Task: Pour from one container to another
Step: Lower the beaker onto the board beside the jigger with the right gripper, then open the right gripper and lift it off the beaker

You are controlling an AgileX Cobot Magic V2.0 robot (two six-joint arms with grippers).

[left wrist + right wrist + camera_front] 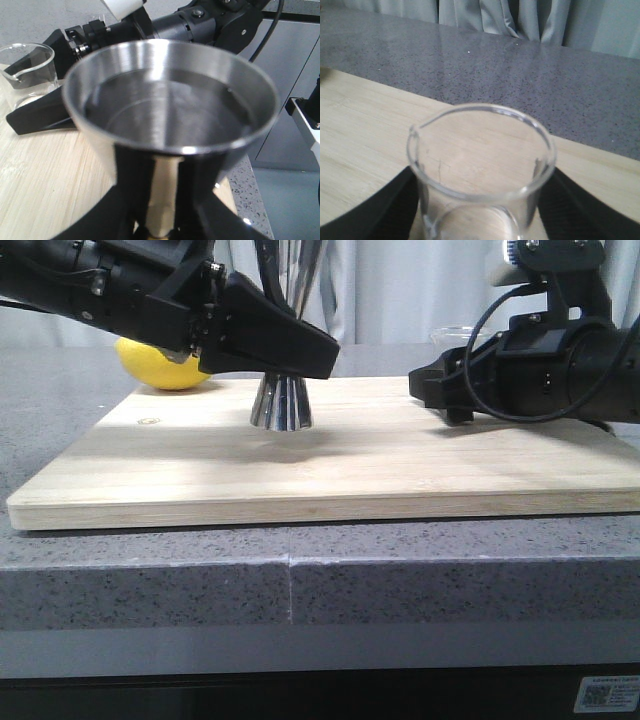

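The steel jigger (281,405) is held upright just above the wooden board (400,475), left of the middle. My left gripper (300,348) is shut on its narrow waist. In the left wrist view the jigger's upper cup (170,100) fills the frame and seems to hold clear liquid, with my left gripper (160,212) clamped below it. The clear glass beaker (480,160) stands upright on the board at the right and looks empty. My right gripper (480,215) is shut on its walls. In the front view the right gripper (440,390) mostly hides the beaker. The beaker (27,65) also shows beyond the jigger.
A yellow lemon (165,368) lies at the board's back left corner, behind my left arm. The board rests on a grey speckled counter (300,570). Curtains hang behind. The right arm's black body (560,360) lies low over the board's right side.
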